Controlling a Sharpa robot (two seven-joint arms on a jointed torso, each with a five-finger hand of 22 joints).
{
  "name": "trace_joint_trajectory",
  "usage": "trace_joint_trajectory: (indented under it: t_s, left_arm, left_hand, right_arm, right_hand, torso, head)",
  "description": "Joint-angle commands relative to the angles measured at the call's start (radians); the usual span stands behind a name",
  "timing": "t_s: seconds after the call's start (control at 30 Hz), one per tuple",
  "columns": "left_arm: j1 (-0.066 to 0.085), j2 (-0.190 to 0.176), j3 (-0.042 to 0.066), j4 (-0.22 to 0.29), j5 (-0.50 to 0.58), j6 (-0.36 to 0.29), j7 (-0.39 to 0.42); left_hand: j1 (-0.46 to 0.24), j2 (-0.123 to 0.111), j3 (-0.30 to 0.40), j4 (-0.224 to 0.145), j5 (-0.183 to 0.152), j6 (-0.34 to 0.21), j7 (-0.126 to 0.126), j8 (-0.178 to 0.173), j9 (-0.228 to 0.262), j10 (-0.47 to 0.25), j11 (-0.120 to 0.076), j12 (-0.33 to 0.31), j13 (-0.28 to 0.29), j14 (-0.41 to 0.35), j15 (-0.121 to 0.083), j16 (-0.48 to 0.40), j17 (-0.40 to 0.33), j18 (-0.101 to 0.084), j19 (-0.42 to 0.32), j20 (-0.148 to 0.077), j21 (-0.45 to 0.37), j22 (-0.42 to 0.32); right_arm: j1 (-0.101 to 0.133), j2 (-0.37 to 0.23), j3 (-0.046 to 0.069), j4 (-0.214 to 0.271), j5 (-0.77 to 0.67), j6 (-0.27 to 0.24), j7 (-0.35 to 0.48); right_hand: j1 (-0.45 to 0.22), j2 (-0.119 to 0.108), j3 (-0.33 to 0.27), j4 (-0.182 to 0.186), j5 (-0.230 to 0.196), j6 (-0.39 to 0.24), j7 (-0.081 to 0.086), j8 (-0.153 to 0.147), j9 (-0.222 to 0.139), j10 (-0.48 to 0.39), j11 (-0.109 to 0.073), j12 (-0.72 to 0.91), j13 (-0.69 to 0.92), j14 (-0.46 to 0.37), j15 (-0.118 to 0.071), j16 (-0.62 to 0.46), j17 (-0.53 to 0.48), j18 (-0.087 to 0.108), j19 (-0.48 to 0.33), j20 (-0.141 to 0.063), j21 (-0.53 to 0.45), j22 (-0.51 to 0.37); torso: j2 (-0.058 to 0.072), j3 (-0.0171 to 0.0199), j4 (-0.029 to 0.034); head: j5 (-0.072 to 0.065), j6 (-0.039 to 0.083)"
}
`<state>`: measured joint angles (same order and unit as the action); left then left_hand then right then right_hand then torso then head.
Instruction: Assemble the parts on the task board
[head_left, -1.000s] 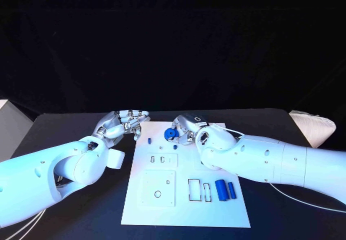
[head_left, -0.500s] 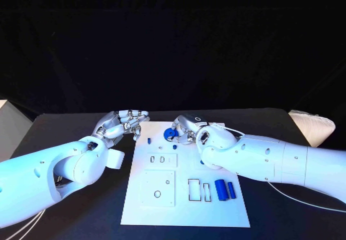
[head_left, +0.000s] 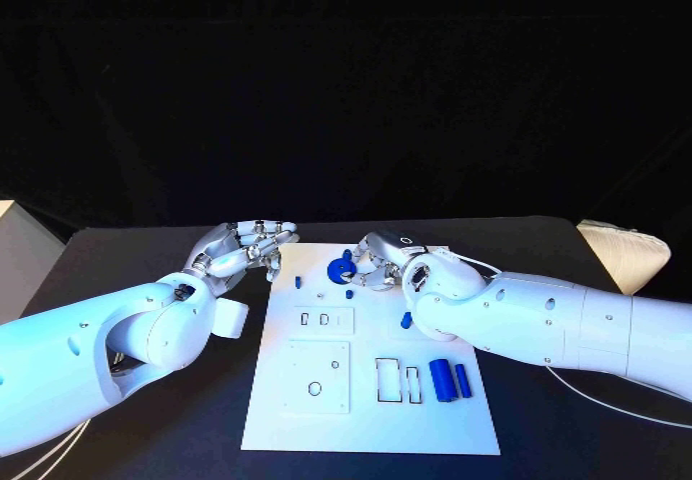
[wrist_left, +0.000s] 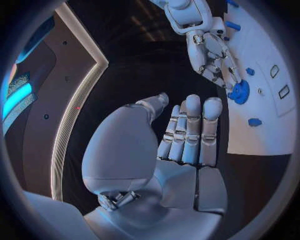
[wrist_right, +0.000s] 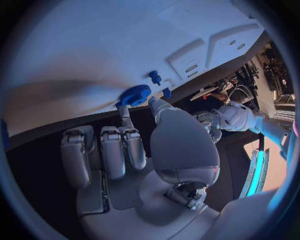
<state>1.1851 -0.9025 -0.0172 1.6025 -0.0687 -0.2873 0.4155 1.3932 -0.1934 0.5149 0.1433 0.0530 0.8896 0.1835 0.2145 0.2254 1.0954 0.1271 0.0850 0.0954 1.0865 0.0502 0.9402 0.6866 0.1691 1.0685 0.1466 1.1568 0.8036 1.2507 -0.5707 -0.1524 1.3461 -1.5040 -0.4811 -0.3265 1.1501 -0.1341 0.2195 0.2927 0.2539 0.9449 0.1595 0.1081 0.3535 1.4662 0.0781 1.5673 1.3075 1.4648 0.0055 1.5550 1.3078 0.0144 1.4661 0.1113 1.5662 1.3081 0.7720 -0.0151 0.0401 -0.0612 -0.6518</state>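
Right hand (head_left: 378, 262) pinching blue toothed gear (head_left: 340, 268) above far end of task board (head_left: 369, 420), left hand (head_left: 248, 247) unloaded, fingers slightly curled; likely light, rigid plastic, best gripped by rim.

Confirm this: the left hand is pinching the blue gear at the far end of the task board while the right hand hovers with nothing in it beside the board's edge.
Wrong hands. The right hand pinches the blue gear at the far end of the task board; the right wrist view shows its fingertips on it. The left hand hovers with nothing in it beside the board's edge, as the left wrist view shows.
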Motion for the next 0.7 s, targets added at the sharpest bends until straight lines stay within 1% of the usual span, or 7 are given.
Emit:
trace_joint_trajectory:
  t_s: [0.03,0.13,0.23,0.4,0.53,0.63,0.7]
  left_arm:
    - [0.001,0.001,0.001,0.0,-0.001,0.014,0.005]
    - [0.001,0.0,0.001,-0.001,-0.001,0.013,0.006]
    - [0.001,0.0,0.001,-0.002,-0.001,0.013,0.006]
    - [0.001,0.001,0.001,-0.005,-0.001,0.013,0.007]
    - [0.001,0.003,0.001,-0.008,-0.001,0.013,0.007]
    - [0.001,0.005,0.001,-0.01,0.0,0.015,0.007]
    - [0.001,0.007,0.001,-0.012,0.0,0.016,0.008]
  left_hand:
    - [-0.01,0.0,-0.002,-0.006,-0.002,-0.006,0.001,-0.002,0.001,-0.005,-0.001,0.003,-0.001,0.009,0.001,0.006,-0.001,-0.015,0.001,0.002,0.002,0.001]
    - [-0.01,0.0,-0.002,-0.006,-0.002,-0.006,0.001,-0.002,0.001,-0.005,-0.001,0.003,-0.001,0.009,0.001,0.006,-0.001,-0.015,0.001,0.002,0.002,0.001]
    - [-0.01,0.0,-0.002,-0.006,-0.002,-0.006,0.001,-0.002,0.001,-0.005,-0.001,0.003,-0.001,0.009,0.001,0.006,-0.001,-0.015,0.001,0.002,0.002,0.001]
    - [-0.01,0.0,-0.002,-0.006,-0.002,-0.006,0.001,-0.002,0.001,-0.005,-0.001,0.003,-0.001,0.009,0.001,0.006,-0.001,-0.015,0.001,0.002,0.002,0.001]
    - [-0.01,0.0,-0.002,-0.006,-0.002,-0.006,0.001,-0.002,0.001,-0.005,-0.001,0.003,-0.001,0.009,0.001,0.006,-0.001,-0.015,0.001,0.002,0.002,0.001]
    - [-0.01,0.0,-0.002,-0.006,-0.002,-0.006,0.001,-0.002,0.001,-0.005,-0.001,0.003,-0.001,0.009,0.001,0.006,-0.001,-0.015,0.001,0.002,0.002,0.001]
    - [-0.01,0.0,-0.002,-0.006,-0.002,-0.006,0.001,-0.002,0.001,-0.005,-0.001,0.003,-0.001,0.009,0.001,0.006,-0.001,-0.015,0.001,0.002,0.002,0.001]
  right_arm:
    - [0.001,-0.019,0.002,0.025,0.009,-0.062,0.015]
    - [0.004,-0.045,0.004,0.049,0.02,-0.113,0.032]
    - [0.01,-0.079,0.007,0.079,0.044,-0.171,0.065]
    - [0.029,-0.149,0.011,0.129,0.134,-0.222,0.146]
    - [0.053,-0.218,0.012,0.157,0.27,-0.196,0.237]
    - [0.068,-0.268,0.013,0.156,0.375,-0.142,0.318]
    - [0.074,-0.299,0.013,0.151,0.427,-0.107,0.362]
  right_hand:
    - [-0.007,-0.001,0.0,-0.002,0.008,0.007,-0.001,-0.004,0.0,0.105,-0.001,0.003,0.263,0.096,0.0,0.004,0.218,-0.014,0.105,0.001,0.005,0.263]
    - [-0.004,-0.001,0.004,-0.004,0.015,0.008,-0.001,-0.004,0.0,0.105,-0.001,0.003,0.263,0.096,0.0,0.004,0.217,-0.014,0.105,0.0,0.005,0.263]
    - [0.007,-0.005,0.009,-0.008,0.024,0.01,-0.002,-0.006,0.0,0.105,-0.002,0.003,0.263,0.096,-0.001,0.003,0.216,-0.014,0.105,0.0,0.005,0.263]
    - [0.041,-0.018,0.026,-0.016,0.035,0.01,-0.002,-0.01,-0.001,0.105,-0.002,0.003,0.263,0.095,-0.001,0.002,0.212,-0.014,0.105,-0.001,0.005,0.263]
    - [0.092,-0.031,0.052,-0.035,0.027,0.008,0.001,-0.018,-0.003,0.105,0.0,0.003,0.263,0.093,0.0,0.0,0.204,-0.014,0.105,0.0,0.005,0.263]
    - [0.137,-0.042,0.073,-0.062,0.007,0.005,0.005,-0.024,-0.005,0.105,0.003,0.003,0.263,0.092,0.002,-0.001,0.202,-0.014,0.105,0.002,0.005,0.263]
    - [0.164,-0.05,0.086,-0.08,-0.005,0.007,0.007,-0.026,-0.005,0.105,0.004,0.003,0.263,0.093,0.004,0.0,0.205,-0.014,0.105,0.003,0.005,0.263]
  torso:
    - [-0.001,0.0,-0.0014]
    - [-0.002,0.0009,-0.0032]
    - [-0.003,0.0015,-0.0048]
    - [-0.007,0.0048,-0.0129]
    - [-0.011,0.0067,-0.0193]
    - [-0.013,0.008,-0.0226]
    - [-0.015,0.009,-0.0247]
  head:
    - [0.0,0.0]
    - [0.0,0.0]
    - [-0.002,0.006]
    - [0.001,0.007]
    - [0.003,0.012]
    - [-0.005,0.01]
    - [-0.011,0.015]
